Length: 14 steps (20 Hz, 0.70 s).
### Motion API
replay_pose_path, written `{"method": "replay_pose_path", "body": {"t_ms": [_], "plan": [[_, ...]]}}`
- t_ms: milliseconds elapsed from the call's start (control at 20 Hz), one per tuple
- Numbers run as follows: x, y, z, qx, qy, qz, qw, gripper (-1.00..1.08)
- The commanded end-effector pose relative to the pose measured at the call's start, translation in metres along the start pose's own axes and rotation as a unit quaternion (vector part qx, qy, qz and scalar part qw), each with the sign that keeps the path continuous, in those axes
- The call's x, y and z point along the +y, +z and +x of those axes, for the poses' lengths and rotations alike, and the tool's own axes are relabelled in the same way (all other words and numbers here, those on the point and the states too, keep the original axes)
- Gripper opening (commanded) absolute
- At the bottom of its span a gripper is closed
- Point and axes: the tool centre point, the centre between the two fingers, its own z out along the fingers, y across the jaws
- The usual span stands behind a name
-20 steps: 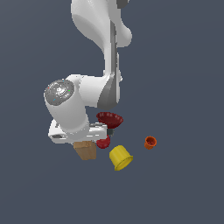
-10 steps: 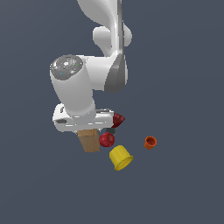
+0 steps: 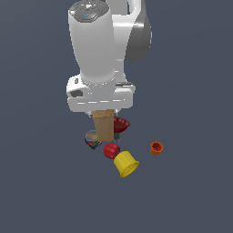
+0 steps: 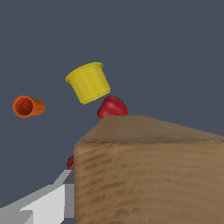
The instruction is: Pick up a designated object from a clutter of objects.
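The tan-brown box [image 3: 103,129] hangs upright under the white hand, above the clutter, with my gripper [image 3: 103,113] shut on its top. In the wrist view the box [image 4: 148,175] fills the foreground and one grey finger [image 4: 43,205] lies against its side. The hand hides the fingertips in the exterior view. Below the box lie the red ball [image 3: 111,150], the multicoloured round piece [image 3: 93,139] and the dark red bowl [image 3: 121,124].
A yellow cup [image 3: 125,164] lies on its side in front of the ball, also seen as the yellow cup [image 4: 89,82] from the wrist. A small orange cup [image 3: 156,148] lies apart toward the exterior view's right. The large white arm [image 3: 98,50] towers over the clutter.
The arm has swung upright and risen, carrying the box up off the floor and a little toward the exterior view's right. The red ball has rolled a little toward the yellow cup; the other objects have stayed nearly in place.
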Motion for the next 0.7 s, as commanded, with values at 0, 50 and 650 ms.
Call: {"method": "replay_pose_path", "body": {"t_ms": [0,50,650], "plan": [[-0.014,-0.028,-0.01,0.005,0.0,-0.001,1.0,-1.0],[-0.02,-0.038,-0.015,0.005,0.0,-0.001,1.0,-1.0],[-0.077,-0.132,-0.057,0.005,0.0,-0.002,1.0,-1.0]]}}
